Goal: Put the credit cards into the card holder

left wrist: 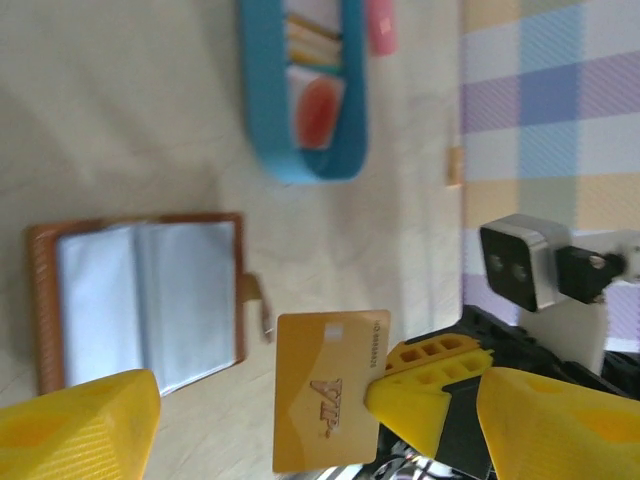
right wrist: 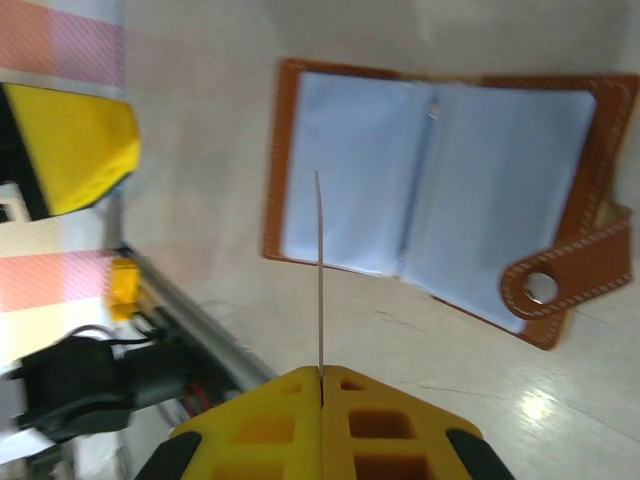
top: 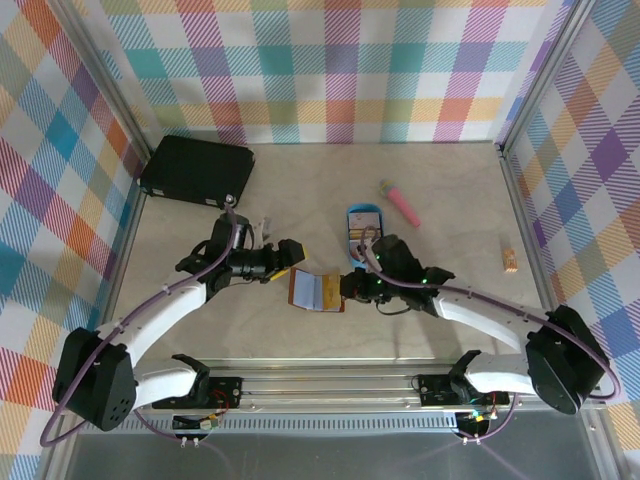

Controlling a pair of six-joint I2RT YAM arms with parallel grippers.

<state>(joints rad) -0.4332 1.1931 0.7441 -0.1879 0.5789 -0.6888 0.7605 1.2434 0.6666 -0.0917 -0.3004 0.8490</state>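
Observation:
The card holder lies open on the table, brown outside with pale blue pockets, and it sits between the two grippers. My right gripper is shut on a gold credit card, which appears edge-on in the right wrist view, and over the holder's right side in the top view. My left gripper is open. Its yellow fingers stand wide apart, well short of that card. More credit cards, one white with a red circle, lie in the blue oval tray.
The pink stick lies behind and to the right of the tray. A large black case sits at the back left. A small tan block rests near the right wall. Checked walls enclose the table.

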